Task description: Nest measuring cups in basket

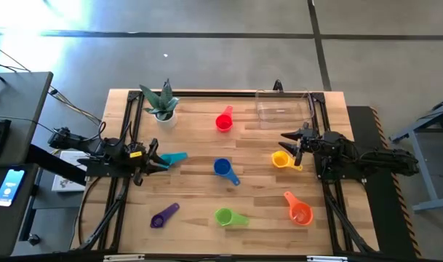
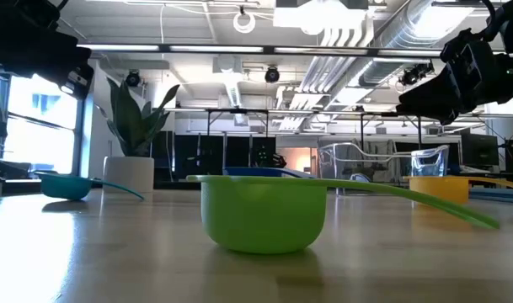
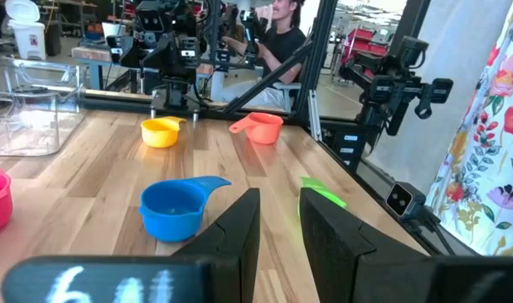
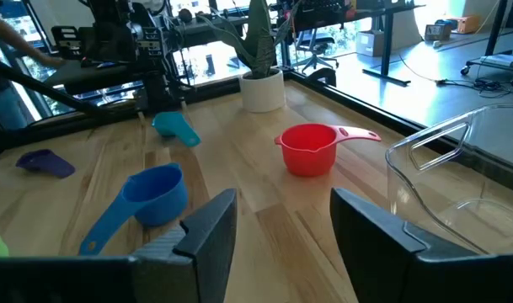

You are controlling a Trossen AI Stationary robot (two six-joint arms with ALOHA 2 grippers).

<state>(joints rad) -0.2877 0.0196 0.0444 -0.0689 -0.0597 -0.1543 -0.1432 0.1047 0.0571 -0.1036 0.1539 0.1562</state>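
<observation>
From overhead: seven cups scattered on table (image 1: 199, 182), none in basket (image 1: 283, 108) at far right corner. Left gripper (image 1: 153, 159) beside teal cup (image 1: 174, 158); right gripper (image 1: 295, 148) beside yellow cup (image 1: 281, 159).
Low view: green cup (image 2: 263, 212) sits upright up front.
Left wrist: fingers (image 3: 235, 231) narrowly parted, empty, blue cup (image 3: 173, 207) ahead.
Right wrist: fingers (image 4: 207, 227) apart, empty, red cup (image 4: 311, 148) ahead.
</observation>
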